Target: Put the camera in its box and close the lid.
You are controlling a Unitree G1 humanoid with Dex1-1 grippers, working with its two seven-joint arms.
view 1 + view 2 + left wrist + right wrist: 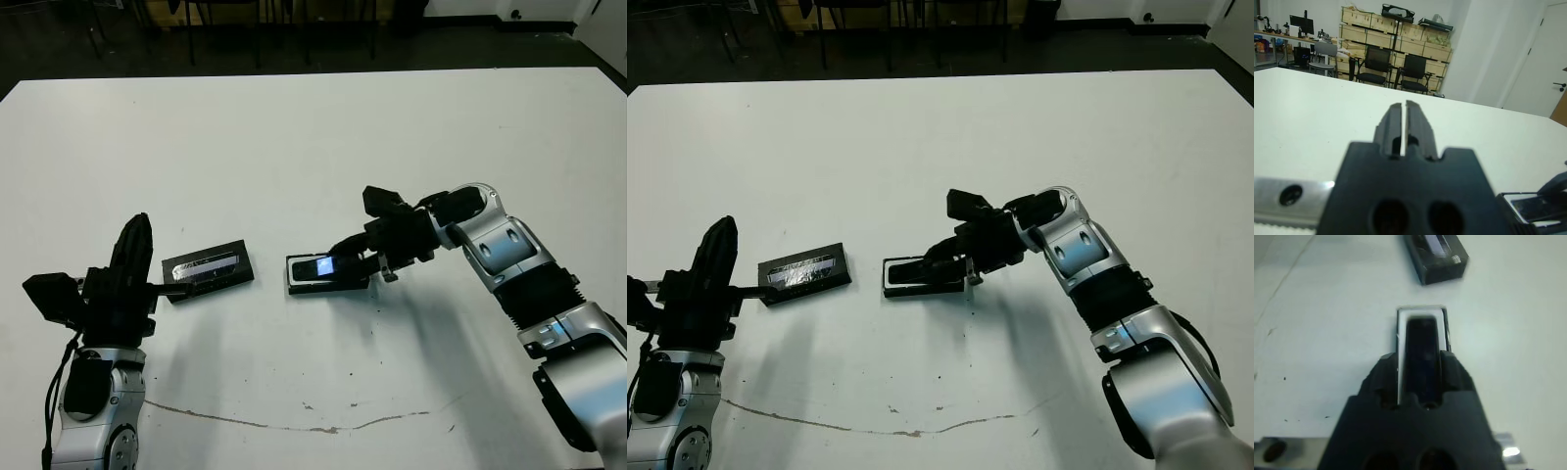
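The box (295, 282), a shallow black tray with white lining, lies at the table's middle. The camera (323, 265) rests inside it, its pale bluish patch facing up. My right gripper (345, 258) reaches in from the right, open. In the right wrist view its fingers (1385, 377) straddle the camera (1421, 340), and a strip of white lining shows between one finger and the camera. The lid (206, 269), black with a shiny strip, lies flat to the left of the box. Left of the lid, my left gripper (137, 225) points away from me, shut and empty.
A thin brown crack line (294, 423) runs across the white table (313, 147) near its front. Chairs (1376, 63) and wooden shelves (1400, 39) stand beyond the far edge.
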